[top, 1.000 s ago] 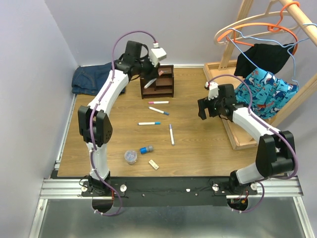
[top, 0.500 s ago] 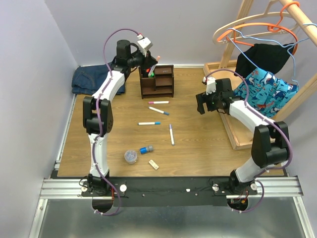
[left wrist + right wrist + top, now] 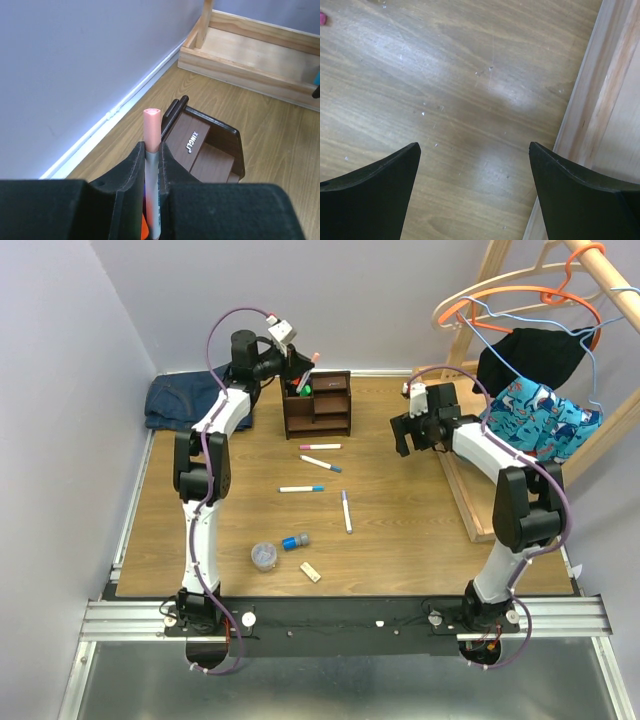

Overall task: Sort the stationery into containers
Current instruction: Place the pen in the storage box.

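The left tool (image 3: 294, 366) is held above the taller pen section of the dark brown wooden desk organiser (image 3: 320, 406), at the back of the surface (image 3: 400, 530). In the left wrist view, its fingers (image 3: 131, 167) are seen clamped on a pink-capped marker (image 3: 151, 122), which is gripped along its white barrel with the cap pointing up. The lower end of the marker is hidden by the tool, so it cannot be told whether it has entered the compartment. A green highlighter (image 3: 306, 390) and something orange are seen standing in the pen section.

The right tool (image 3: 404, 436) is held over bare wood to the right of the organiser, beside the rim of the big light-wood tray (image 3: 585, 110), with its fingers (image 3: 375, 192) spread wide apart and nothing between them.

On the surface, a second pink-capped marker (image 3: 320, 447), two blue-capped markers (image 3: 322, 463) (image 3: 301, 488) and a purple-capped marker (image 3: 346, 511) are laid out in front of the organiser. Nearer the arm bases, a small clear round tub (image 3: 264, 556), a short blue-grey cylinder (image 3: 295, 541) and a small beige block (image 3: 311, 571) are grouped close together.
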{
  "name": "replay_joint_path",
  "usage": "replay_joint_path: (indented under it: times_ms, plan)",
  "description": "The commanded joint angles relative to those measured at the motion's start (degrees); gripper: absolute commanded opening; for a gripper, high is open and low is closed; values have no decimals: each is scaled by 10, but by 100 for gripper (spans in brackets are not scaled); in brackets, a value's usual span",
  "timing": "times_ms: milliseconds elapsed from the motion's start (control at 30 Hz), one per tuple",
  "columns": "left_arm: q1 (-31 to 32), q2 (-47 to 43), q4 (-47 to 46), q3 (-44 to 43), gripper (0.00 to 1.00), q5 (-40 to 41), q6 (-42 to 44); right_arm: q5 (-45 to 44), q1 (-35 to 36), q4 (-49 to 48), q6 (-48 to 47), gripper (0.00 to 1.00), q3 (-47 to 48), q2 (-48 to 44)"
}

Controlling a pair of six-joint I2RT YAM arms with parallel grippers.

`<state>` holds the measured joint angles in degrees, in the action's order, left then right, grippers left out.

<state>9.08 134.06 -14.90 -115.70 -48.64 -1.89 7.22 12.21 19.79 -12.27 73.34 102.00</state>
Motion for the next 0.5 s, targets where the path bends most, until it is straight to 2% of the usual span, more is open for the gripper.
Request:
replay_joint_path:
  times_ms: [0, 100, 267, 333, 367, 467]
  plan:
    - [-15, -12, -65, 55, 20, -29, -21, -23, 13, 16, -15, 97, 35, 29]
    - [-20, -48, -71, 117, 20, -28, 2, -24, 20, 15, -15, 97, 42, 42]
    - [-28, -80, -71, 165, 21, -38, 16, -20, 30, 12, -15, 97, 45, 54]
    - [-30, -90, -72, 174, 28, -38, 29, -19, 34, 10, -14, 97, 48, 55]
    - [-30, -94, -73, 177, 38, -37, 32, -19, 34, 9, -15, 97, 47, 55]
    - [-30, -108, -82, 175, 45, -35, 32, -18, 37, 5, -15, 97, 44, 50]
